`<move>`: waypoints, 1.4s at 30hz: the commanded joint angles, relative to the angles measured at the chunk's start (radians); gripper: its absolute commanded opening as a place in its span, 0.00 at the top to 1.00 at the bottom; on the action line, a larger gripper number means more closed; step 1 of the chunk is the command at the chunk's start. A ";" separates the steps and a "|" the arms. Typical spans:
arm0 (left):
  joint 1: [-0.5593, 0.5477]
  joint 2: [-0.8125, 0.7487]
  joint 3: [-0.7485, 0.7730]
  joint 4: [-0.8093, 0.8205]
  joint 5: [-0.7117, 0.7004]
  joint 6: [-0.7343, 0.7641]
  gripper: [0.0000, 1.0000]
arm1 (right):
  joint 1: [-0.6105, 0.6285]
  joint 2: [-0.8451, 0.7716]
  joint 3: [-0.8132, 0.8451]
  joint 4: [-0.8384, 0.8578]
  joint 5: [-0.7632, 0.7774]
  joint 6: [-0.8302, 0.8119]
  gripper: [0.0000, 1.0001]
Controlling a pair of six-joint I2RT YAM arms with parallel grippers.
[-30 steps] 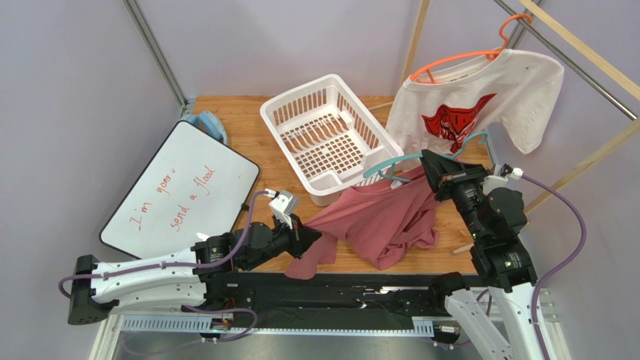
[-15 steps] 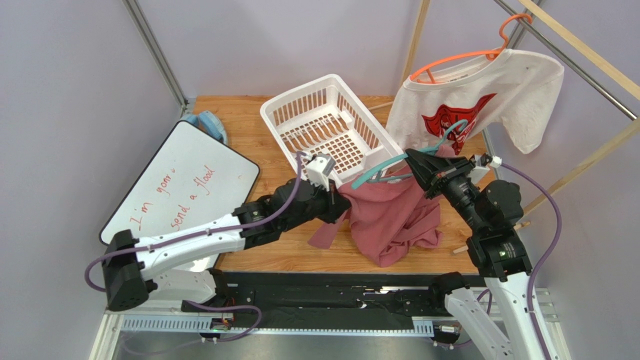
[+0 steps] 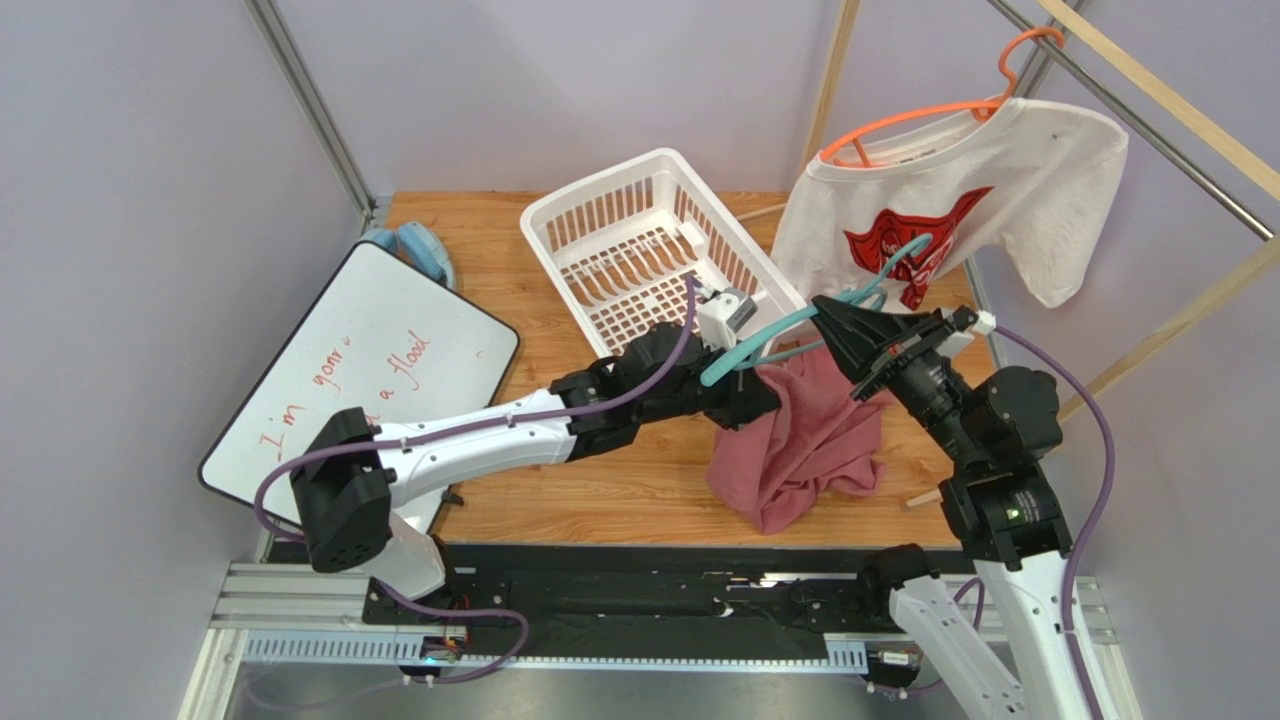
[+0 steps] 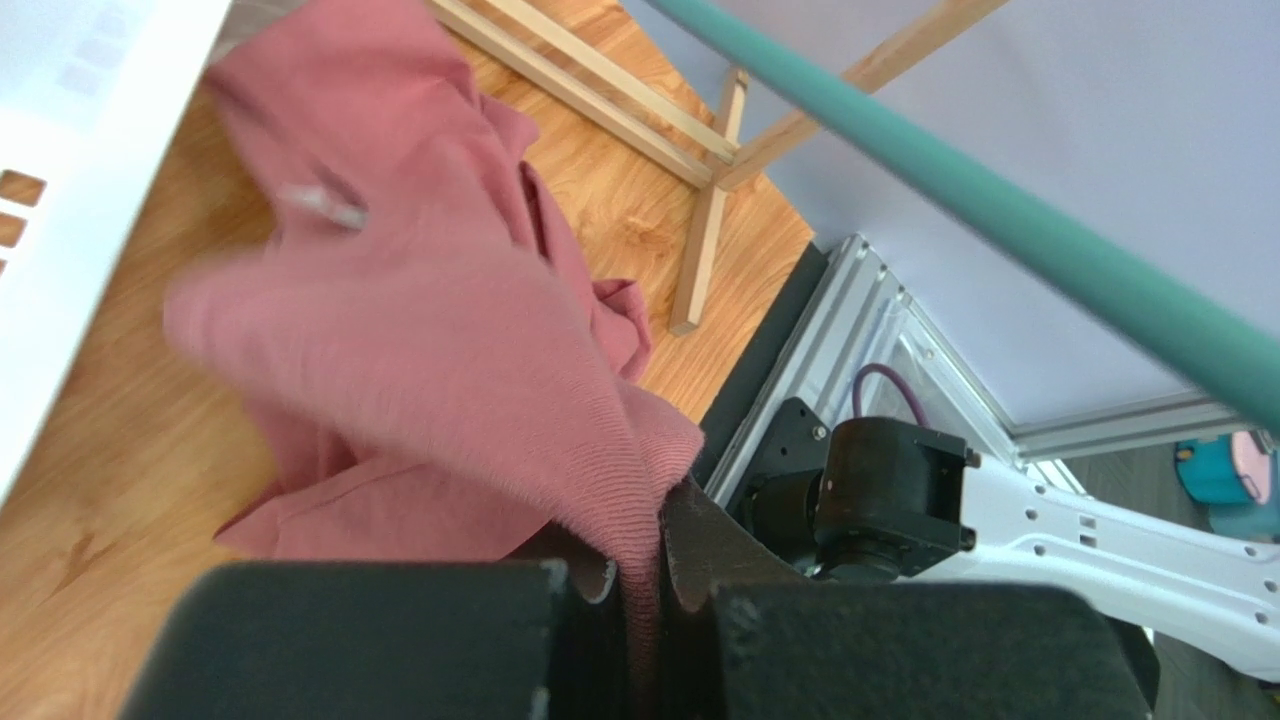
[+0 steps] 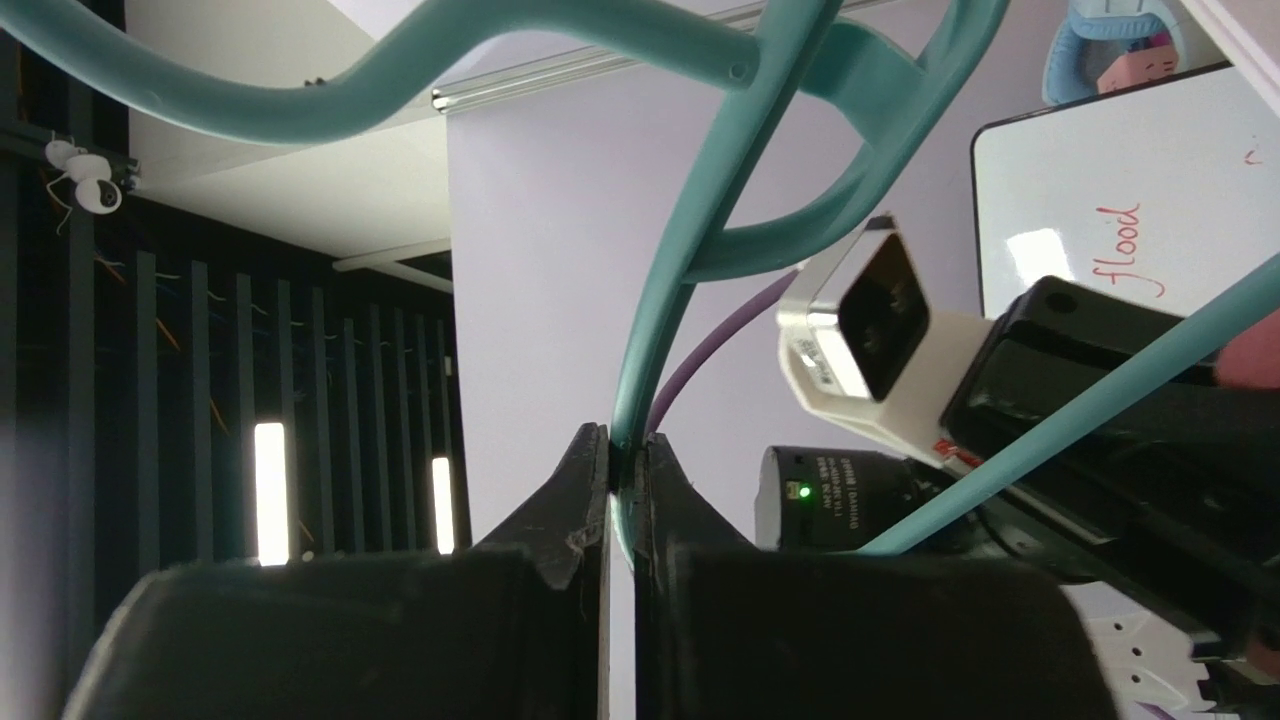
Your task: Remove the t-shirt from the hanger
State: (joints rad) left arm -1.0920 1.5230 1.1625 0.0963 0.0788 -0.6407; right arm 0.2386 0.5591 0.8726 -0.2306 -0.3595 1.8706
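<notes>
Nearly done: t-shirt (image 3: 796, 443), pinched in left gripper (image 4: 658, 548), slumped at 5 o'clock of hanger (image 3: 751, 336) clamped by right gripper (image 5: 627, 458); possibly one fold left to free.

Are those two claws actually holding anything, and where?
Left gripper pinches a fold of the red t-shirt; right gripper clamps the teal hanger by one thin bar.

Top external view: fixed high behind both arm bases, looking down and forward over the whole table (image 3: 646, 488). Left wrist view: mounted just behind its own fingers (image 4: 361, 638), close on the t-shirt (image 4: 436, 345), facing the table's near edge and the right arm (image 4: 1082, 525). Right wrist view: equally close behind its fingers (image 5: 376, 630), looking leftward past the hanger (image 5: 661, 330) to the whiteboard (image 5: 1142, 195); all three views share the hanger.
</notes>
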 commanded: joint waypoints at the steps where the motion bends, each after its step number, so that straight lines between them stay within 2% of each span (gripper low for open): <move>1: 0.026 0.046 0.051 0.054 0.076 -0.028 1.00 | -0.002 0.004 0.094 0.059 -0.035 -0.002 1.00; 8: 0.053 0.059 -0.087 0.131 0.134 -0.125 1.00 | -0.004 -0.024 0.190 -0.139 0.102 -0.272 1.00; 14: 0.053 0.039 -0.216 0.200 0.187 -0.168 1.00 | -0.002 -0.045 0.168 -0.177 0.195 -0.493 1.00; 16: 0.053 0.039 -0.236 0.209 0.194 -0.172 1.00 | -0.004 -0.041 0.160 -0.153 0.188 -0.598 1.00; 17: 0.053 0.040 -0.250 0.210 0.194 -0.175 1.00 | -0.002 -0.034 0.160 -0.151 0.189 -0.729 1.00; 18: 0.053 0.040 -0.253 0.209 0.196 -0.175 1.00 | -0.004 -0.033 0.163 -0.153 0.194 -0.793 1.00; 20: 0.053 0.039 -0.254 0.197 0.208 -0.168 1.00 | -0.002 -0.031 0.161 -0.167 0.267 -0.967 1.00; 24: 0.053 0.034 -0.253 0.178 0.213 -0.155 1.00 | -0.002 -0.001 0.169 -0.162 0.394 -1.138 1.00; 29: 0.053 0.043 -0.239 0.174 0.219 -0.154 1.00 | -0.002 0.039 0.147 -0.040 0.490 -1.166 1.00; 34: 0.053 0.026 -0.242 0.172 0.230 -0.155 1.00 | -0.004 0.154 0.187 0.059 0.488 -1.170 1.00; 42: 0.052 -0.046 -0.296 0.151 0.190 -0.149 1.00 | -0.005 0.246 0.270 0.099 0.539 -1.222 1.00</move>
State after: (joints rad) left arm -1.0344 1.5444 0.8822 0.2283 0.2863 -0.8017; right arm 0.2386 0.7975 1.0569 -0.2447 0.1230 0.7208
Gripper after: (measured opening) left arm 0.009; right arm 0.010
